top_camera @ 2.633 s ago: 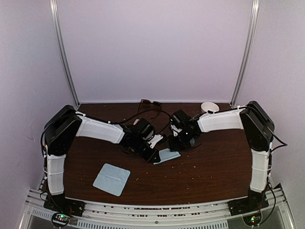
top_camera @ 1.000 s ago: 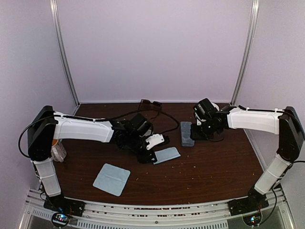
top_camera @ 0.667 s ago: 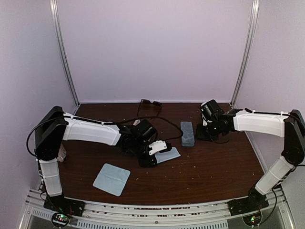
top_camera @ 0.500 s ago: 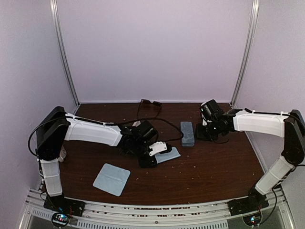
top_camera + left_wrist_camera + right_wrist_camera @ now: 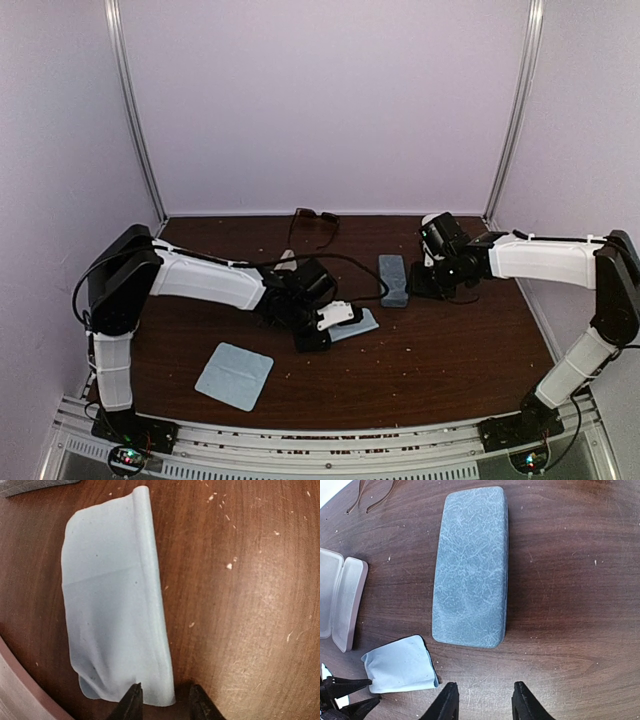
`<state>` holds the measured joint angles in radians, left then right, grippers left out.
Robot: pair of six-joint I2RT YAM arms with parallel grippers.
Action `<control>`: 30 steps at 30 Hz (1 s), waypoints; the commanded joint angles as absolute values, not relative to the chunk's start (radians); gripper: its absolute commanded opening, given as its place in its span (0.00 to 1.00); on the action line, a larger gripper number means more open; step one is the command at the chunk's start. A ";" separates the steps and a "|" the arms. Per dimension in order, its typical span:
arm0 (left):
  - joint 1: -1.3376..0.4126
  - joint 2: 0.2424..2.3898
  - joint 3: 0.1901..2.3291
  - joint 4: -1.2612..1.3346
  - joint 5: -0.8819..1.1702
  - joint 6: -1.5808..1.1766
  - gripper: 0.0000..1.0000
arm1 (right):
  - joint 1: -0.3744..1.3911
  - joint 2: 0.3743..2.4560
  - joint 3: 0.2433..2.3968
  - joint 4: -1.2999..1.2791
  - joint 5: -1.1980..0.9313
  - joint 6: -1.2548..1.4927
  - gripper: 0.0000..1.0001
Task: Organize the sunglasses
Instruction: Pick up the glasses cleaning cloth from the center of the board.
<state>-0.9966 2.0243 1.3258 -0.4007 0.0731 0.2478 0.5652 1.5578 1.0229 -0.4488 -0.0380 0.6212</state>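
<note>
The dark-framed sunglasses (image 5: 314, 215) lie at the table's back edge. Only two thin brown temples of the wire-frame pair (image 5: 370, 497) show, at the right wrist view's top left. My left gripper (image 5: 328, 328) is open low over the table. Its fingertips (image 5: 132, 700) straddle the near corner of a folded light-blue cloth (image 5: 112, 605). My right gripper (image 5: 418, 285) is open and empty (image 5: 485, 705), just short of the shut grey-blue case (image 5: 470, 565).
The grey-blue case (image 5: 393, 279) lies right of centre, and the folded cloth (image 5: 356, 322) lies left of it. A second, flat light-blue cloth (image 5: 234, 375) lies at front left. An open pink case (image 5: 340, 600) lies left of the grey-blue case. A black cable (image 5: 330, 240) arcs over the back middle.
Both grippers were together at the centre. My right arm has swung out to the right, leaving the grey-blue case lying bare. My left gripper has stayed at the folded cloth's near end.
</note>
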 commanded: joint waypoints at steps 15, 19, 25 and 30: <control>-1.011 2.040 1.299 -0.310 -0.035 0.266 0.05 | 0.568 1.517 0.889 -0.296 -0.292 0.796 0.38; -1.011 2.020 1.275 -0.274 -0.029 0.251 0.00 | 0.594 1.513 0.816 -0.200 -0.381 0.899 0.38; -1.011 2.005 1.254 -0.240 -0.026 0.243 0.00 | 0.626 1.536 0.778 -0.095 -0.425 1.012 0.41; -1.012 2.003 1.249 -0.232 -0.024 0.239 0.00 | 0.636 1.574 0.767 -0.016 -0.447 1.086 0.43</control>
